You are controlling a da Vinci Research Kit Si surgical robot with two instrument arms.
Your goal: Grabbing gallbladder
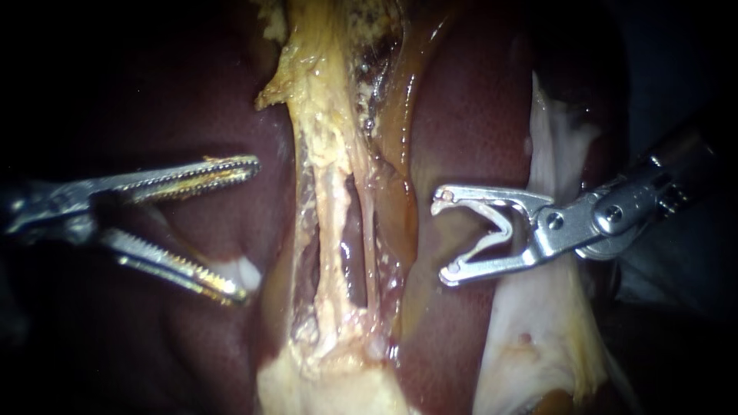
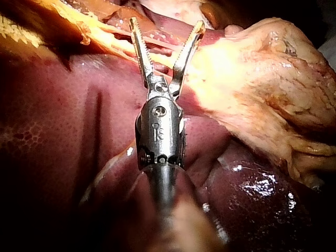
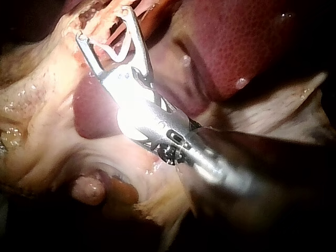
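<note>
A yellow, fatty band of gallbladder tissue (image 1: 323, 100) runs down the middle between dark red liver lobes (image 1: 469, 115). Two thin pale tubes (image 1: 334, 215) are stretched within it. My left instrument (image 1: 246, 229) stands to the left of the band over the liver, its toothed jaws wide open and holding nothing. In the left wrist view the left instrument (image 2: 167, 23) points at the stretched strands, with the yellow mass (image 2: 262, 79) beside it. My right instrument (image 1: 444, 238) is to the right of the band, its jaws spread around a white V-shaped clip (image 1: 500, 224). The right wrist view shows the right instrument (image 3: 104, 23) carrying that clip (image 3: 113, 51).
A white sheet of tissue (image 1: 550, 330) lies under and behind the right instrument's shaft. More pale yellow tissue (image 1: 330, 384) sits at the band's lower end. Amber fluid (image 1: 396, 184) coats the liver beside the band.
</note>
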